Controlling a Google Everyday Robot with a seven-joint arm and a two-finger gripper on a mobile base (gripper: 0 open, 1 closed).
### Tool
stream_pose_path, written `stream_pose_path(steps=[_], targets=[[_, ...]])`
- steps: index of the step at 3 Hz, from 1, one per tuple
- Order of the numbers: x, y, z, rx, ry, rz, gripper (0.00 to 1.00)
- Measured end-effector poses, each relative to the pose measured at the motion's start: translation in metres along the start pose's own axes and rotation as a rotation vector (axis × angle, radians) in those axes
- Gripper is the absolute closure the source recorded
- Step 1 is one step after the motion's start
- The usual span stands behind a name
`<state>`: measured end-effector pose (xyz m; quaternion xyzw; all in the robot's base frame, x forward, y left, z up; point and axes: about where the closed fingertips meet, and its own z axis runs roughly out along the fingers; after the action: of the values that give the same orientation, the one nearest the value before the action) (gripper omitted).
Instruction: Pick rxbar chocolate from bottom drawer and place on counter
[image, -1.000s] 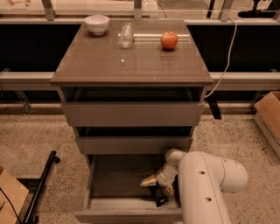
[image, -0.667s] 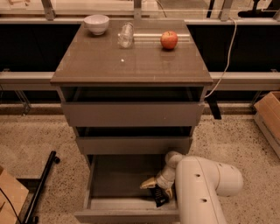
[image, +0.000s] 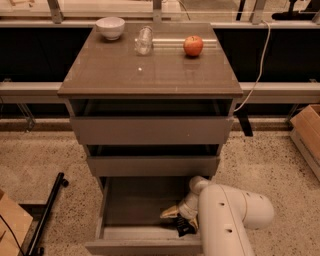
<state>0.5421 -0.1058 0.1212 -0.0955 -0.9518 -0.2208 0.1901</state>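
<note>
The bottom drawer (image: 145, 246) is pulled open at the foot of the cabinet. My gripper (image: 176, 216) reaches down into its right front corner, with the white arm (image: 230, 215) bent over the drawer's right side. A small black flat thing, the rxbar chocolate (image: 186, 228), lies right at the gripper, partly hidden by the arm. The gripper is open and does not hold it. The counter (image: 150, 70) is the glossy grey-brown top slab above.
On the counter stand a white bowl (image: 110, 27), a clear glass (image: 143, 40) and a red-orange apple (image: 193, 45). The two upper drawers (image: 150, 130) stand slightly open. A cardboard box (image: 307, 132) is at the right, a black pole (image: 47, 212) lies on the floor at the left.
The white arm has shifted slightly to the left. The gripper stays low in the bottom drawer at the black bar.
</note>
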Motion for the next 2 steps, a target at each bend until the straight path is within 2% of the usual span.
stream_pose_path(steps=[2], targets=[[0.0004,0.0028,0.0034,0.006,0.002,0.002,0.00]])
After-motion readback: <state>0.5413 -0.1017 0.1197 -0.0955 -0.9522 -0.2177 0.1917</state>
